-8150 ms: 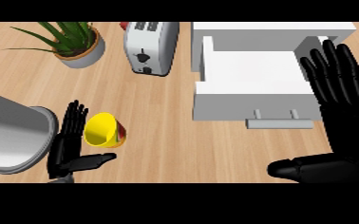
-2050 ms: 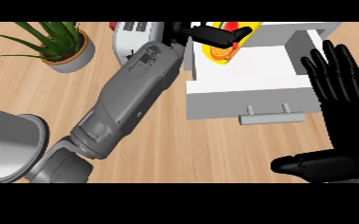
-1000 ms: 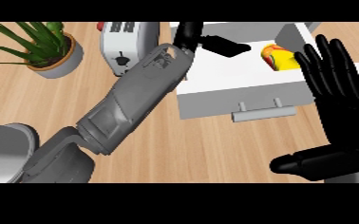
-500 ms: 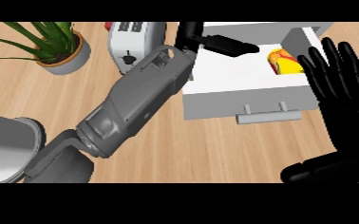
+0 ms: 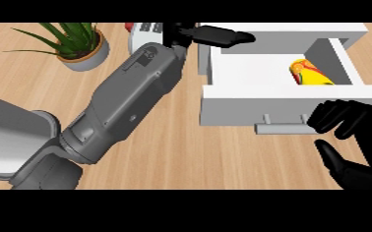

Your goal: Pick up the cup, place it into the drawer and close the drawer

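Note:
The yellow cup point(image 5: 311, 73) with red markings lies on its side inside the open white drawer point(image 5: 247, 97), against its right wall. My left hand point(image 5: 218, 35) is stretched out over the drawer's back left corner, fingers straight and holding nothing. My right hand point(image 5: 341, 123) sits at the lower right, just in front of the drawer's front panel and right of its handle point(image 5: 282, 124), with fingers curled and nothing in them.
A potted plant point(image 5: 76, 44) stands at the back left. A toaster point(image 5: 149, 33) is partly hidden behind my left forearm. A grey metal pot point(image 5: 20, 137) sits at the left edge.
The cup has been let go and lies in the drawer. My left hand has pulled back to the left. My right hand dropped from beside the drawer to in front of it and curled.

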